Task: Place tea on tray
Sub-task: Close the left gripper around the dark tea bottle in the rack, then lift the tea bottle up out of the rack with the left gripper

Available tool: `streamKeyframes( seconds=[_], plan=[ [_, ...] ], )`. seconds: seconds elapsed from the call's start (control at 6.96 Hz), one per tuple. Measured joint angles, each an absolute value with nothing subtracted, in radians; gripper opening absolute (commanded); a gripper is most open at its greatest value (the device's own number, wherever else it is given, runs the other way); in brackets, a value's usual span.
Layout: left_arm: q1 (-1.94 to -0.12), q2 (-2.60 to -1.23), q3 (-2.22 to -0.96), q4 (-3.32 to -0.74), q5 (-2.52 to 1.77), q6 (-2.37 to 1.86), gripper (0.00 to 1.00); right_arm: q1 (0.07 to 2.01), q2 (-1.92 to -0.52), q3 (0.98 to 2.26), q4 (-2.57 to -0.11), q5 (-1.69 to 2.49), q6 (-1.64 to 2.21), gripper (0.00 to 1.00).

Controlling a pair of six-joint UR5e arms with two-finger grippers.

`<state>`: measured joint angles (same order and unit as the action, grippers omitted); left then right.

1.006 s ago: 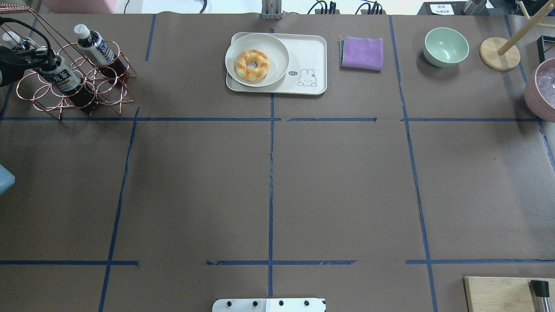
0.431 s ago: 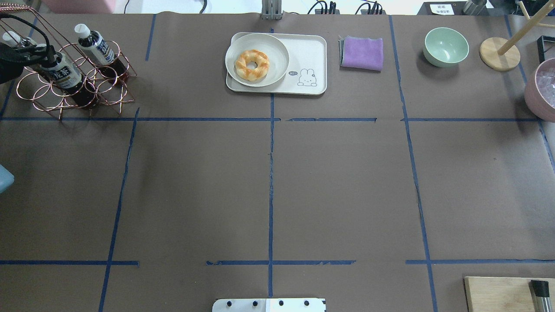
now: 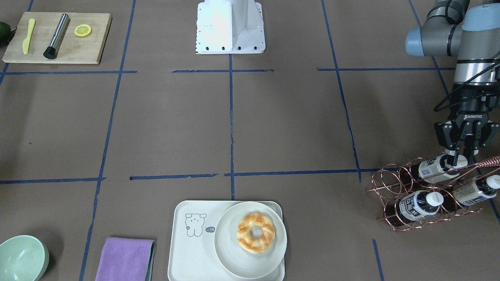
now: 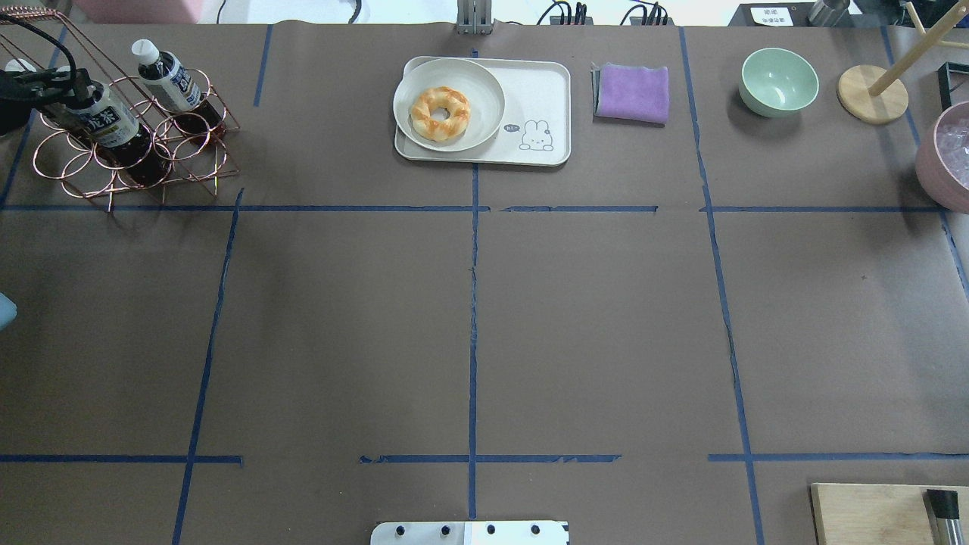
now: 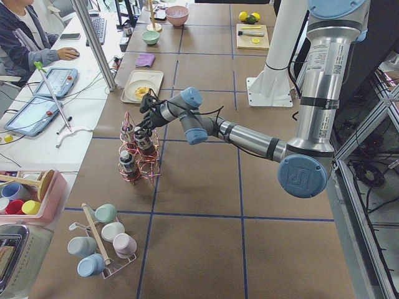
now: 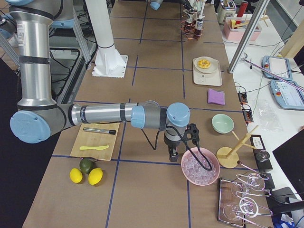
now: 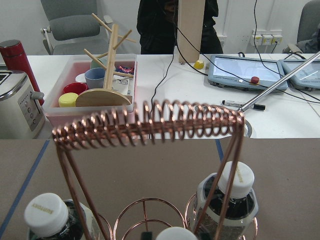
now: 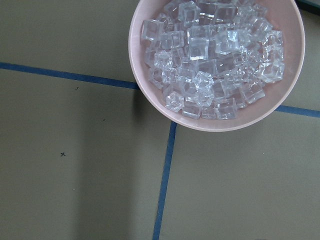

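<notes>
Both the left arm (image 3: 474, 58) and the right arm (image 6: 99, 114) are built of brushed silver tubes, joined by rounded joints closed with pale blue caps (image 5: 302, 176). Directly above the left jaws, a black housing (image 3: 466, 130) is marked ROBOTIQ in white. A thin black cable (image 3: 445, 100) is looped beside the wrist behind those jaws. Printed labels (image 5: 325, 59) are carried on the tube farthest from the jaws. The white pedestal (image 3: 230, 23) is edged with dark screws (image 3: 230, 48).
</notes>
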<state>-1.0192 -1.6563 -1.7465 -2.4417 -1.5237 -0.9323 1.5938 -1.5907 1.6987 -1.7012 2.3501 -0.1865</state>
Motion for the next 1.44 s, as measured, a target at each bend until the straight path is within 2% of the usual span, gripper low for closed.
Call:
streamKeyframes(
  seconds=[0.72,1.15,1.44],
  plan=[
    [-1.085,-1.611,-1.845,-2.434,-1.59,-0.924,0.0,1.594,-1.591,1.696,-1.701,2.35,-0.187,1.0],
    [-1.208,-1.515,-1.973,-2.41,-1.768,-0.924,0.0,1.594,-1.591,1.695,-1.701,2.35,-0.187,1.0],
    [-1.23,-1.498,-2.094,-2.297,-1.785,-0.928,0.0,1.594,-1.592,1.696,-1.701,2.35,-0.186,1.0]
  ],
)
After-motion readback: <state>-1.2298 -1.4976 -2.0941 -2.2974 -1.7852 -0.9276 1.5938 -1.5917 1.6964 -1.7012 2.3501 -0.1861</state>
